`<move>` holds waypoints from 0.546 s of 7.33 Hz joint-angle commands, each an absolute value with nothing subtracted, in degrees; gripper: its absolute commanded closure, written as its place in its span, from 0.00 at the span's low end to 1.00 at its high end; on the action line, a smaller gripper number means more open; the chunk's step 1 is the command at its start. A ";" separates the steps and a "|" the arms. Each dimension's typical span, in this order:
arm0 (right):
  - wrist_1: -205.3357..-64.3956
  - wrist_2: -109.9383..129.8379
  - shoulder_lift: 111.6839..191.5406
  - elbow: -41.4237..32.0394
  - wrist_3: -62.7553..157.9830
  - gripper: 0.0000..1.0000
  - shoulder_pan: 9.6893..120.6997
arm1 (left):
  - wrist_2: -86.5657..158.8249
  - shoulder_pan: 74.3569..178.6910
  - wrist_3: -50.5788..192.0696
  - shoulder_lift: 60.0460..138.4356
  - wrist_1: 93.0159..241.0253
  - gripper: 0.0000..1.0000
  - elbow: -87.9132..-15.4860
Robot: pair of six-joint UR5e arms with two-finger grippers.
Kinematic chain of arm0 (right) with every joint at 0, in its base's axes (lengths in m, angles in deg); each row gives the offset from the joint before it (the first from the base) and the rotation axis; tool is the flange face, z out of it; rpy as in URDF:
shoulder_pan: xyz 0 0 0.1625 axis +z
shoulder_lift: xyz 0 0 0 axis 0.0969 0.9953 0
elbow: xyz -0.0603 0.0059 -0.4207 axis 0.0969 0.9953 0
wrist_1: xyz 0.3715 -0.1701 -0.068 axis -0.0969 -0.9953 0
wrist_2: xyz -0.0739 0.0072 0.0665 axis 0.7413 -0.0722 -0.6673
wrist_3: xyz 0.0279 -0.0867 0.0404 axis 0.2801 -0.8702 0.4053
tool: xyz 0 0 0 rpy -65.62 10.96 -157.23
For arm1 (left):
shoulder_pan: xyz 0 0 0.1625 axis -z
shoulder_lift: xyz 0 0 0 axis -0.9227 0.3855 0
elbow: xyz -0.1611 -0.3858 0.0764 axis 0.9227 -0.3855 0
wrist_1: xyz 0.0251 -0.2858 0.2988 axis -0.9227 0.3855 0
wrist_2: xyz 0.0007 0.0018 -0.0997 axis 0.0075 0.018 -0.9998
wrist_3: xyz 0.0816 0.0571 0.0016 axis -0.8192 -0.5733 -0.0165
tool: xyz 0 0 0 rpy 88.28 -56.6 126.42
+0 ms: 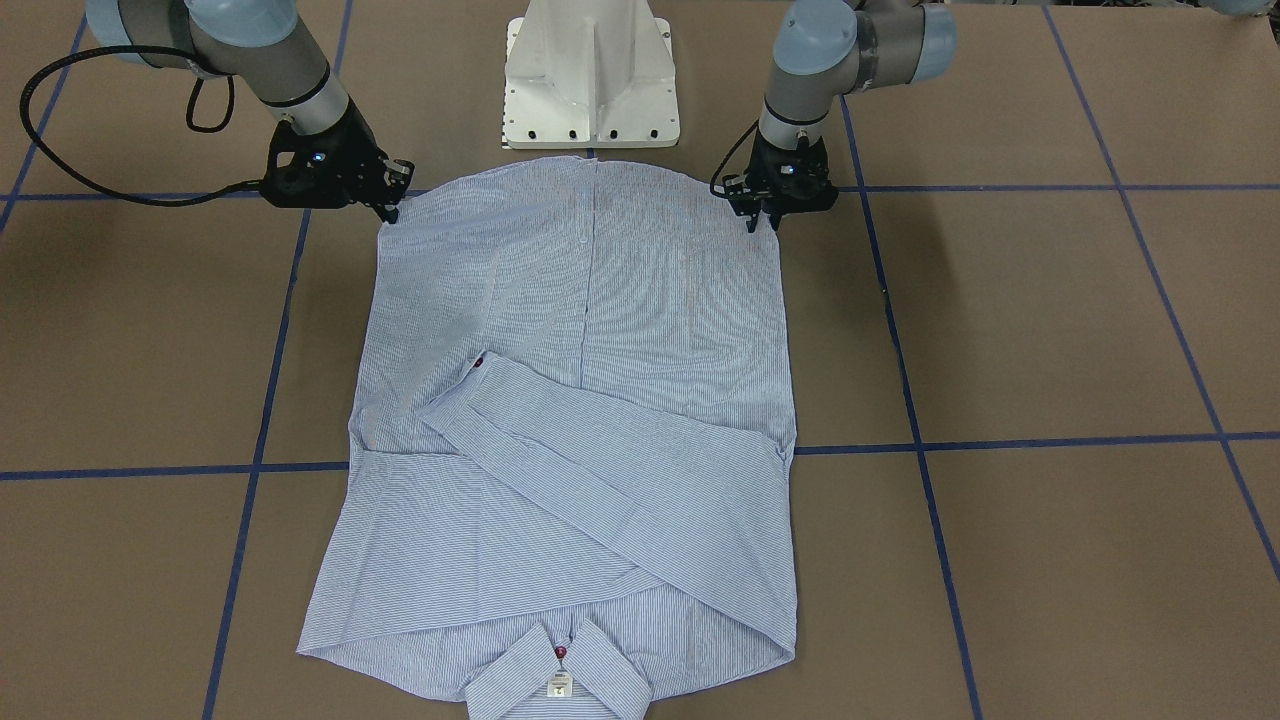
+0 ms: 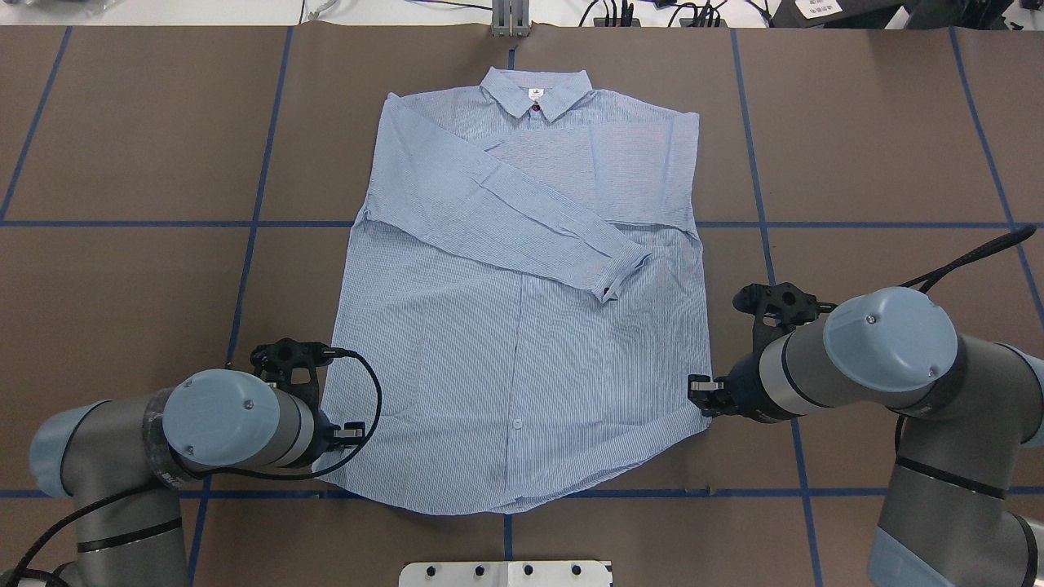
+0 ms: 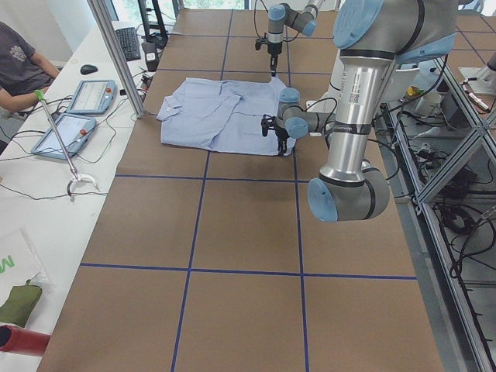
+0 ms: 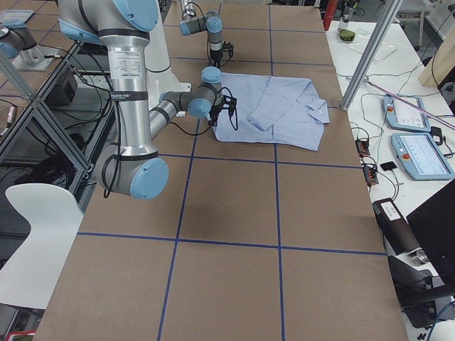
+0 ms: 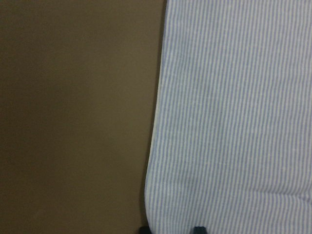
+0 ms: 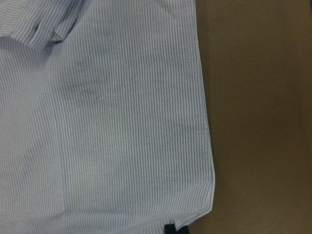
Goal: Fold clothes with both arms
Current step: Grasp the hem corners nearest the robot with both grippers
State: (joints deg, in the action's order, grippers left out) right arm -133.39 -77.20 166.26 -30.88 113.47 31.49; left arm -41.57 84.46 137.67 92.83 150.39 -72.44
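One flat, finely striped shirt (image 1: 650, 300) lies with left fingers (image 1: 751, 218) apart, right fingers (image 1: 390, 210) together at hem

One shirt (image 2: 522, 342), two arms (image 2: 220, 424) (image 2: 864, 359), two end effectors (image 1: 763, 225) (image 1: 392, 212).

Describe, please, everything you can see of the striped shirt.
The shirt is light blue with fine white stripes, seemingly thin woven cloth. It lies flat, buttoned, front up on the brown table, collar away from the robot, curved hem nearest its base. Both long sleeves are folded across the chest, the upper ending in a red-buttoned cuff. The left claw and right claw sit at its hem corners.
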 commanded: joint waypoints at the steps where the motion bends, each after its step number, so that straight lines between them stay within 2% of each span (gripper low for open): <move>1: -133.35 -77.24 166.27 -30.88 113.47 1.00 31.49 | -41.57 84.47 137.67 92.74 150.32 0.70 -72.61; 4: -133.44 -77.24 166.36 -30.88 113.47 1.00 31.67 | -41.65 84.64 137.84 92.74 150.32 1.00 -73.05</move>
